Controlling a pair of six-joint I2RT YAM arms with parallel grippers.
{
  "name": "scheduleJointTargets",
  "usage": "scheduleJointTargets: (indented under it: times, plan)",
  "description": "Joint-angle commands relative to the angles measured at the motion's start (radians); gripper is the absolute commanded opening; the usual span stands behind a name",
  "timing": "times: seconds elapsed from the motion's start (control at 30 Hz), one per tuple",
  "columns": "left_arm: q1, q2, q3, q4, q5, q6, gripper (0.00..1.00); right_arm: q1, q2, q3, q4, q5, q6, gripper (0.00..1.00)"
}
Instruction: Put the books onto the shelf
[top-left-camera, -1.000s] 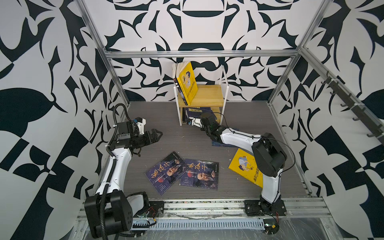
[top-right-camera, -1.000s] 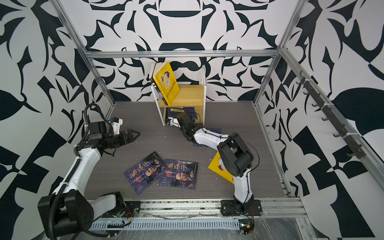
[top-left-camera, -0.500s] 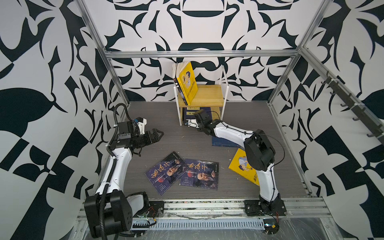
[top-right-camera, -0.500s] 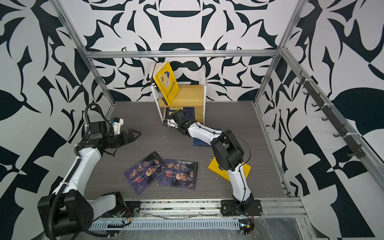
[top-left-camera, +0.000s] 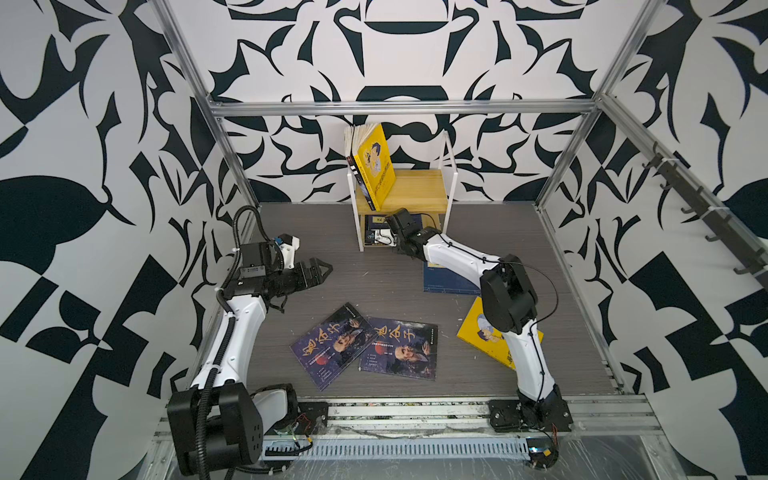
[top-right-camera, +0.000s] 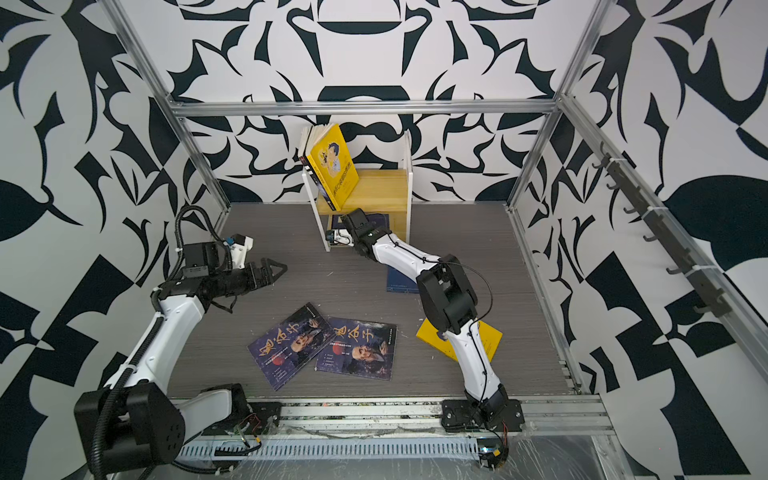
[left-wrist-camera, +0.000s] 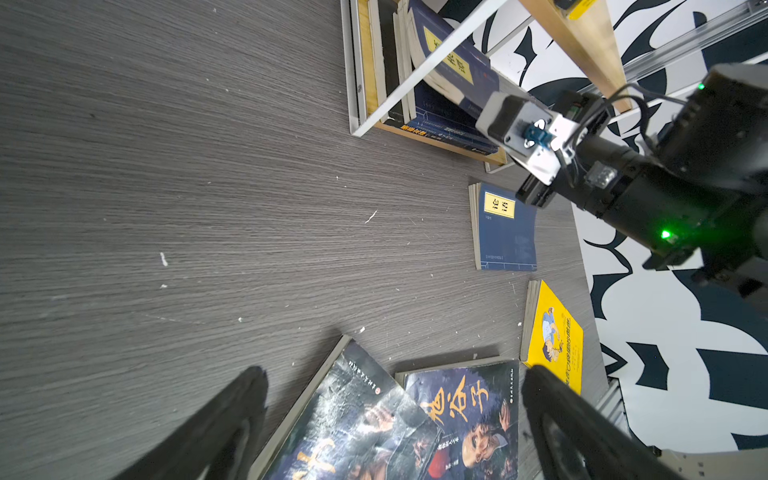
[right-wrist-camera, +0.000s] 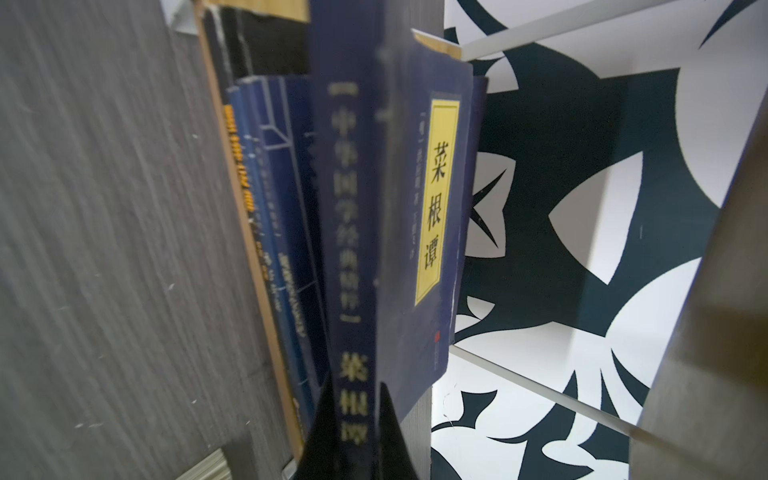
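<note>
In the last sec the right arm has stretched forward, and the right tool (right-wrist-camera: 355, 409) is now inside the lower tier of the shelf (top-left-camera: 415, 192), clamped on the spine of a navy book (right-wrist-camera: 442, 199) w/ a yellow label; a sec ago it was further back over the bench (top-left-camera: 365, 291). So this book is being inserted, but it looks tilted, & whether its edge already rests on the board cannot be told; letting go is prob. the next step. The left tool (top-left-camera: 321, 269) has spread to its full width, holds nothing & hovers near the left wall, well apart from the shelf. In the way: other navy books (right-wrist-camera: 266, 199) already fill one side of that tier, just beside the held one, and the thin white frame bar crosses the opening. On the top tier a yellow book (top-left-camera: 376, 166) leans tilted against the frame w/ a dark book behind it. Not yet shelved, flat on the bench: 2 portrait books (top-left-camera: 332, 345) touching at one corner, a loose navy book (top-left-camera: 444, 279) & a 2nd yellow book (top-left-camera: 482, 337), both partly under the right arm.
</note>
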Motion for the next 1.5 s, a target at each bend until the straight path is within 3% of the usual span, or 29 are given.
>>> scheduleJointTargets:
  times: [0.0, 0.37, 0.63, 1.23, 1.3, 1.47]
  plan:
    - [-0.01, -0.024, 0.004, -0.007, 0.013, 0.019, 1.0, -0.012, -0.005, 0.063, -0.014, -0.01, 0.025, 0.0]
    - [-0.021, -0.031, 0.019, -0.029, 0.037, 0.023, 1.0, -0.017, 0.027, 0.093, -0.021, -0.038, 0.001, 0.0]
    - [-0.022, -0.031, 0.016, -0.028, 0.037, 0.027, 1.0, -0.017, 0.009, 0.062, -0.001, -0.05, -0.02, 0.08]
    - [-0.032, -0.033, 0.003, -0.004, 0.041, 0.029, 1.0, -0.032, 0.013, 0.067, 0.012, -0.059, -0.043, 0.08]
    - [-0.032, -0.033, 0.012, -0.015, 0.049, 0.027, 1.0, -0.032, 0.01, 0.065, -0.004, -0.062, -0.035, 0.14]
    - [-0.036, -0.031, 0.005, -0.005, 0.038, 0.031, 1.0, -0.029, -0.016, 0.063, -0.055, -0.105, -0.011, 0.43]
